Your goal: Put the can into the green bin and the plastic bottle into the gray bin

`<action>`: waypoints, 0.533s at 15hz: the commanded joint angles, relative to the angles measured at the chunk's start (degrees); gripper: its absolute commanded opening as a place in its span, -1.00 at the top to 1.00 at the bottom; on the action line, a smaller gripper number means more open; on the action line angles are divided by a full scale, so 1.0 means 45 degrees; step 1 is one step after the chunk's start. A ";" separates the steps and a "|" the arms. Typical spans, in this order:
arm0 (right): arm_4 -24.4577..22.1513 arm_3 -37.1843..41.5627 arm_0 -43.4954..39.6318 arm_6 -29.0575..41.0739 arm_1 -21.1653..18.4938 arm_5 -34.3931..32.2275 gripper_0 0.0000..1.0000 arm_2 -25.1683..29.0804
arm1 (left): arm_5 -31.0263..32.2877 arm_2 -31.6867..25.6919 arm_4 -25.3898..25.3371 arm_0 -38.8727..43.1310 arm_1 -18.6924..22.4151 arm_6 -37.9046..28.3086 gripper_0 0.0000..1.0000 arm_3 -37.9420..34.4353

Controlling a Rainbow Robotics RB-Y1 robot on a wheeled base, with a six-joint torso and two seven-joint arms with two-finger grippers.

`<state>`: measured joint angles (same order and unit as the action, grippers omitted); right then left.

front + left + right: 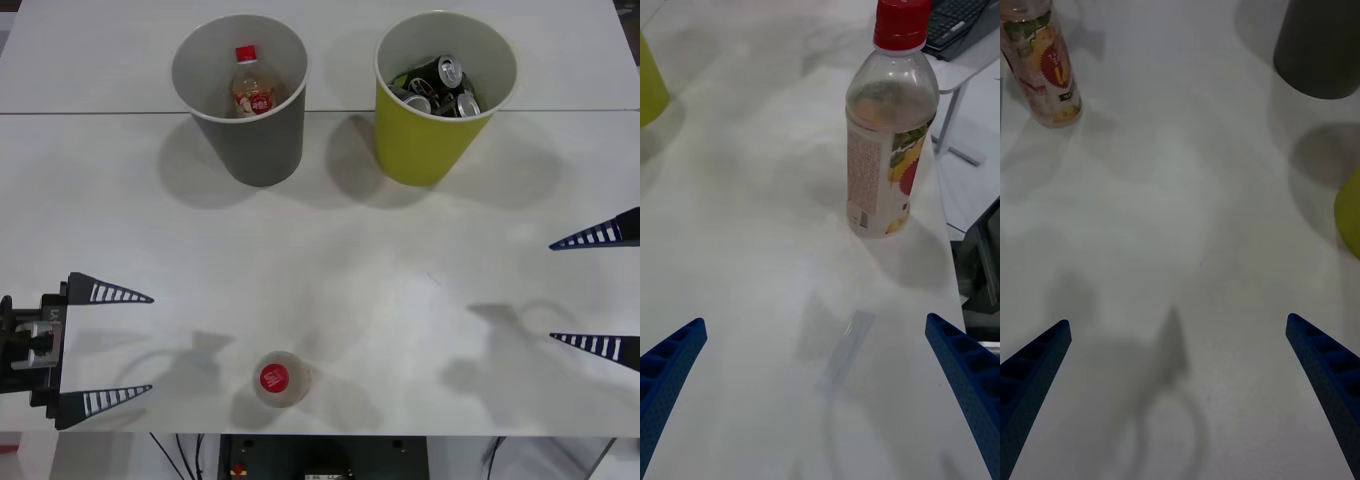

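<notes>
Overhead first, the front view has the white table (330, 250) carrying two tapered bins side by side toward its far edge. The gray bin (250, 140) stands on the left and holds a stubby red-capped bottle (252, 88) with amber contents, standing inside it. The green bin (430, 140) stands just to its right, the two apart, and holds several dark cans (440, 88) piled together. The plastic bottle (280, 380) stands upright close to the near edge of the table, a little left of the middle (seen from above it is mostly its red cap). The left gripper (125, 345) hovers at the near left part of the table with its fingers spread wide, holding nothing, and the bottle lies near it toward the middle. The right gripper (595, 290) sits at the right edge, likewise spread wide and empty, well apart from the bottle.

Next, the right wrist view has that gripper's blue fingers (1034, 375) far apart over bare table, with the plastic bottle (1043, 75) off in the distance, the base of the gray bin (1319, 52) across from it and a sliver of the green bin (1349, 217) at the frame's margin.

Last, the left wrist view has the plastic bottle (887, 142) upright ahead of the parted blue fingers (670, 367), its printed label facing the camera, hard by the table's edge; the green bin (649, 90) shows at the margin.
</notes>
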<state>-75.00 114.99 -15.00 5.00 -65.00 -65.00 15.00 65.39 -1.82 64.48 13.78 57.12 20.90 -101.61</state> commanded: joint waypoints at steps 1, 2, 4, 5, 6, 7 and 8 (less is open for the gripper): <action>0.0000 0.0002 -0.0001 0.0000 0.0000 0.0000 -1.00 0.0000 | 0.0040 0.1010 -0.0735 -0.0464 0.0002 0.1097 -1.00 0.0803; 0.0000 0.0002 -0.0001 0.0000 0.0000 0.0000 -1.00 0.0000 | 0.0040 0.1322 -0.1047 -0.0542 0.0002 0.1175 -1.00 0.0901; 0.0000 0.0002 -0.0001 0.0000 0.0000 0.0000 -1.00 0.0000 | 0.0099 0.1615 -0.1223 -0.0601 -0.0135 0.1351 -1.00 0.0921; 0.0000 0.0002 -0.0001 0.0000 0.0000 0.0000 -1.00 0.0000 | 0.0235 0.1615 -0.1184 -0.0601 -0.0369 0.1488 -1.00 0.1038; 0.0000 0.0002 -0.0001 0.0000 0.0000 0.0000 -1.00 0.0000 | 0.0470 0.1615 -0.1223 -0.0640 -0.0584 0.1605 -1.00 0.1233; 0.0000 0.0002 -0.0001 0.0000 0.0000 0.0000 -1.00 0.0000 | 0.0763 0.1615 -0.1262 -0.0718 -0.0838 0.1976 -1.00 0.1526; 0.0000 0.0002 -0.0001 0.0000 0.0000 0.0000 -1.00 0.0000 | 0.1095 0.1615 -0.1301 -0.0835 -0.1112 0.2250 -1.00 0.1897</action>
<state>-75.00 115.00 -15.00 5.00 -65.00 -65.00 15.00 69.03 5.45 58.77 10.44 53.16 29.87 -94.45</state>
